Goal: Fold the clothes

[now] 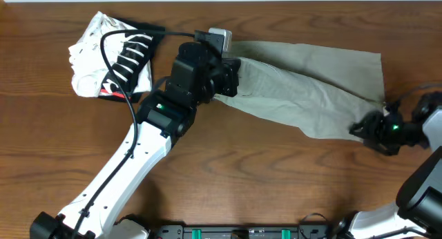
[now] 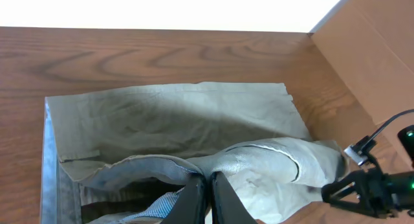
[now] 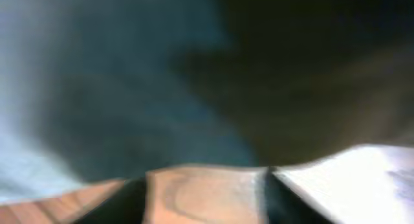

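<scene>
Overhead, your khaki shorts (image 1: 311, 87) lie spread across the wooden surface (image 1: 276, 177), waistband towards the left arm. The left wrist view shows the left gripper (image 2: 208, 191), its jaws pinched tight on a raised fold of waistband, with a brown cardboard panel (image 2: 375, 62) beyond. The right gripper (image 1: 364, 130) sits at the hem. Its own view is blurred, jaws apart with bare wood between them. The striped garment (image 1: 110, 59) lies just beside the left arm, its red mark unreadable.
</scene>
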You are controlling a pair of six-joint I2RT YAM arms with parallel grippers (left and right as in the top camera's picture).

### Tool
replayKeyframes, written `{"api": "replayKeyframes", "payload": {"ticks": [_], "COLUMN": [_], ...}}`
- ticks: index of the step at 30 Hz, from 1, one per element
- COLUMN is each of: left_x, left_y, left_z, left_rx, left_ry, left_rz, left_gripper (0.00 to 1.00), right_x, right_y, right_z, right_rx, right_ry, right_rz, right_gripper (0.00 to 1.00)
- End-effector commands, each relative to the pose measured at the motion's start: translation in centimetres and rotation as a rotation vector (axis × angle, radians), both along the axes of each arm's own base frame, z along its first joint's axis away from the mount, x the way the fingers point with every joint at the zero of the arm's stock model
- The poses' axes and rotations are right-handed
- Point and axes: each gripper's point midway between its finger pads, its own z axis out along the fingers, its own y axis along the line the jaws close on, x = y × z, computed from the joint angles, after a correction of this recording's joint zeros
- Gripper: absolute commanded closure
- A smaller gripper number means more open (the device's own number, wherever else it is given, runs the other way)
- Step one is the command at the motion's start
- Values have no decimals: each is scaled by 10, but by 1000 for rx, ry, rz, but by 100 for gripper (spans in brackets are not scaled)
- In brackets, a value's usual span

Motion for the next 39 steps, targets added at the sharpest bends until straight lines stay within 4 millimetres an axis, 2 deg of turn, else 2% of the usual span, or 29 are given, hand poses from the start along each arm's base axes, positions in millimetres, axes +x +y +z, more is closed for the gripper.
{"api": "replayKeyframes", "payload": {"ticks": [1,3,19,27,33,36,39], "left_x": [4,4,-1,-6,-7,-7,-8], "left_y": [4,4,6,9,10,10,10], "left_z": [19,18,8,-2,-5,-5,-7], "left_rx": [0,3,26,74,80,80,87], "left_ry": [-57,-52,-13,7,17,17,23], "left_rz": [10,10,9,-10,-10,-10,-11], "left_gripper": [94,94,94,94,94,94,94], "right_x": [5,9,64,96,124,131,130], "right_y": [8,6,-29,-48,-54,-57,-61], "right_z": [2,2,13,28,47,53,62], "right_rx": [13,0,-157,-220,-235,-257,-243], "right_ry": [-32,-53,-298,-431,-561,-600,-605], "right_rz": [21,23,20,-45,-71,-67,-77], "right_gripper": [83,99,98,96,97,92,91]}}
